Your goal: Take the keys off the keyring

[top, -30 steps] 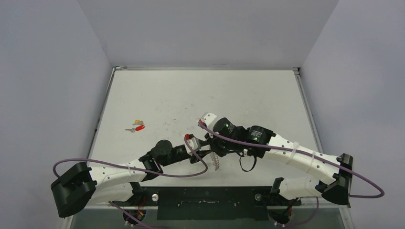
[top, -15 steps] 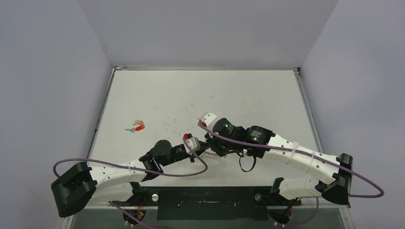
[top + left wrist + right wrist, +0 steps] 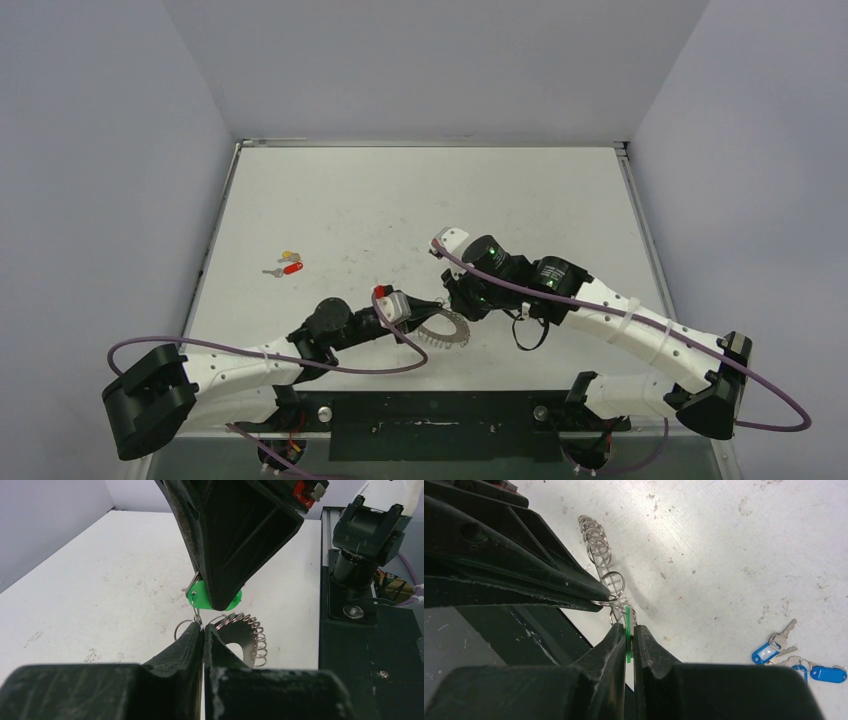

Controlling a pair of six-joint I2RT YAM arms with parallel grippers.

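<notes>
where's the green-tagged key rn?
Left wrist view, centre: the green-tagged key is pinched by its tag in the right pincer, just above the keyring held by the left pincer.

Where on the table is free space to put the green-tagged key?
The far half of the table is bare, from its back edge to the arms. Crowded: near centre, where left gripper holds the keyring and right gripper the green-tagged key; red and yellow keys lie left.

Left claw [image 3: 203, 631] clamped; right claw [image 3: 629, 632] clamped; tips nearly meeting.
</notes>
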